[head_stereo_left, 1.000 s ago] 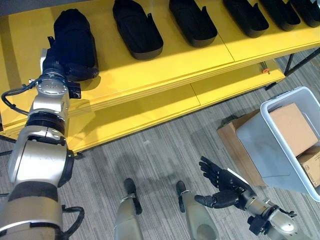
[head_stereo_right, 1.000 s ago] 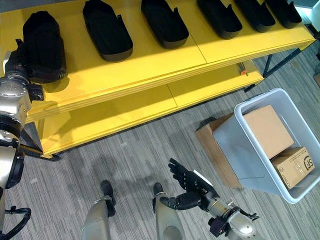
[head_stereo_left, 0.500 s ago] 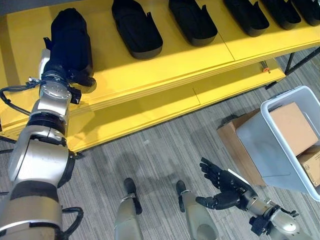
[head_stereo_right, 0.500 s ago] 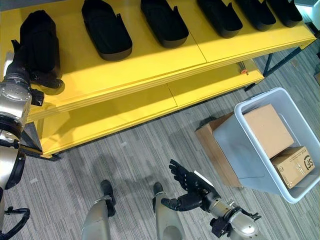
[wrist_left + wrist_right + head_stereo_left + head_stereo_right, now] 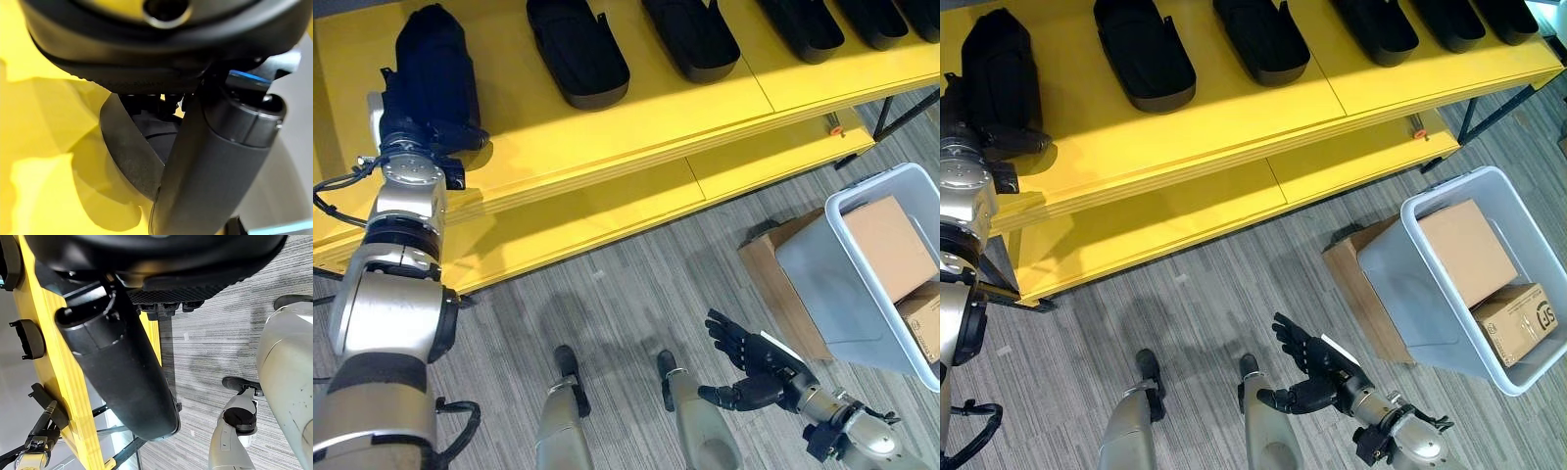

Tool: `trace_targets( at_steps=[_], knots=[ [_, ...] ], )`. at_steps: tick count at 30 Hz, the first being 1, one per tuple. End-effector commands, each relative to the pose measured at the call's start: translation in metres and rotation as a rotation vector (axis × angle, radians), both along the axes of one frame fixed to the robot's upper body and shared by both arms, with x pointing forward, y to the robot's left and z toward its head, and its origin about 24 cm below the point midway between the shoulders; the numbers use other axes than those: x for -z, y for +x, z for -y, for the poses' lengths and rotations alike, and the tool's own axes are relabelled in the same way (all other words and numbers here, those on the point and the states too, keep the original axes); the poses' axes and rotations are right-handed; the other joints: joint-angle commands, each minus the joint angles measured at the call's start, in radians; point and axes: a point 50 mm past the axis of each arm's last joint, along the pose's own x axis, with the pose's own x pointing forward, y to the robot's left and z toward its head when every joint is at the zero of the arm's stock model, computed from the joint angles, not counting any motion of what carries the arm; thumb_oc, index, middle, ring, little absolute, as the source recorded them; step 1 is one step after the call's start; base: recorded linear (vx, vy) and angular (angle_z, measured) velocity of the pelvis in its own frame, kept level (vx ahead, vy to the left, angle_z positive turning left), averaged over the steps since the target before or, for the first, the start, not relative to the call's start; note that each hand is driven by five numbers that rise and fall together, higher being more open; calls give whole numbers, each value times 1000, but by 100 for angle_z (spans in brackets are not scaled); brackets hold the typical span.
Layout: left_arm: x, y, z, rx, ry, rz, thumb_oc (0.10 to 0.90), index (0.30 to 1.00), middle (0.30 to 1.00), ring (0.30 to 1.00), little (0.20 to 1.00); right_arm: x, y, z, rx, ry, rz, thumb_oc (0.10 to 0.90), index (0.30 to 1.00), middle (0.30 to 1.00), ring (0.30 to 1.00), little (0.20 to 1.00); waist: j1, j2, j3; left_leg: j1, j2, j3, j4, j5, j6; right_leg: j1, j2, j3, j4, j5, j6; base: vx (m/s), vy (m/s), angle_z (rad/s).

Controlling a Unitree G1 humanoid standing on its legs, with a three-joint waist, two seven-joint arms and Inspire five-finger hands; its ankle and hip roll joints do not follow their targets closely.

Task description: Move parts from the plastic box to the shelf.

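1. right hand (image 5: 749, 372) hangs low over the floor (image 5: 626, 284), fingers spread and relaxed, holding nothing.
2. box (image 5: 1400, 294), pale grey plastic, stands tilted on the floor to the right, leaning against a brown carton (image 5: 1356, 294); inside lie two cardboard cartons, one large (image 5: 1464, 253) and one smaller (image 5: 1513, 323) at the low corner. no black parts can be seen in it.
3. left hand (image 5: 421, 122) is up on the yellow shelf (image 5: 636, 127), against the near end of a black part (image 5: 431, 64) that lies on the top board. whether the fingers are curled on the part or slack i cannot tell; the wrist view shows a dark thumb beside the part's rounded edge, no more.
4. the step looks like setting this part down. to do it well: let the part rest flat on the board, well in from the front edge, lined up with the others, then free the fingers and draw the hand straight back so it does not drag.
5. further along the board lie more black parts in a row, the nearest neighbour (image 5: 578, 54) apart from the one by the hand.
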Motion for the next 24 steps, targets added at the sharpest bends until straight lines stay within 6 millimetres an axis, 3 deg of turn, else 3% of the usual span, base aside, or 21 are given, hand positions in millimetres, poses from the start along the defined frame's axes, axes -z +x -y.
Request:
trace_targets(
  at_steps=[1,11,16,17,18,20,24],
  knots=[
    [-41,-8,-6,-35,-36,192,900,1000,1000,1000,1000,-24,8,9,21,28,130,900,1000,1000,1000,1000,10,2,-20,24,84,-5,108,-147,-60,-39,-23,-21,-22,28,-41,0,0,0],
    [-34,-3,1,14,-239,288,900,1000,1000,1000,1000,-23,7,9,19,14,127,900,1000,1000,1000,1000,12,2,-20,26,83,-7,106,-148,-61,-47,-23,-20,-13,29,-43,0,0,0],
    [-33,-3,2,19,-234,281,900,1000,1000,1000,1000,-24,7,9,17,12,129,900,1000,1000,1000,1000,11,-1,-23,25,83,-5,106,-148,-61,-46,-22,-18,-15,30,-43,0,0,0],
    [-34,-2,3,21,-215,272,900,1000,1000,1000,1000,-24,7,9,15,11,128,900,1000,1000,1000,1000,11,-1,-24,24,82,-5,107,-148,-62,-45,-22,-18,-16,30,-43,0,0,0],
    [-37,-4,1,-5,-78,212,900,1000,1000,1000,1000,-25,7,10,16,10,126,900,1000,1000,1000,1000,10,0,-24,21,84,-6,109,-145,-62,-48,-23,-19,-14,31,-44,0,0,0],
    [-37,-4,0,-22,-38,191,900,1000,1000,1000,1000,-25,7,10,15,12,125,900,1000,1000,1000,1000,10,1,-24,20,84,-6,111,-145,-62,-49,-23,-19,-13,31,-44,0,0,0],
    [-45,-4,3,-44,287,60,900,1000,1000,1000,1000,-26,8,11,6,17,128,900,1000,1000,1000,1000,11,4,-23,19,85,-3,112,-143,-60,-52,-24,-19,-10,32,-43,0,0,0]
  ],
)
